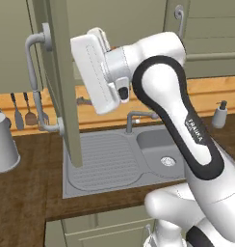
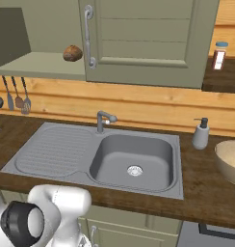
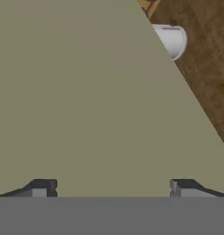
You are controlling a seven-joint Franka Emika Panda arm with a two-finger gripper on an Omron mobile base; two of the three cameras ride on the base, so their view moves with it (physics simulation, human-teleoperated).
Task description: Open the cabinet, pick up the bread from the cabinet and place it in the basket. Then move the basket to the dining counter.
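The cabinet door (image 1: 61, 87) stands open, and the bread (image 2: 72, 53) lies on the cabinet shelf (image 2: 42, 65), at about 10 o'clock in the right base view. The end effector (image 3: 111, 186) has its 2 fingers spread wide and holds nothing, facing the flat green door panel from very near. The arm is raised high with the hand turned toward the door, so I judge it must go around the door edge to reach the bread; the basket (image 2: 230, 161) waits on the tabletop at 3 o'clock.

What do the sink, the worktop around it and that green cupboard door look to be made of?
The sink looks like brushed grey metal, with a ribbed draining board. The worktop looks like dark stained wood, going by its grain streaks. The cabinet door looks like matt sage-green painted board, flat in colour; what lies under the paint cannot be told.
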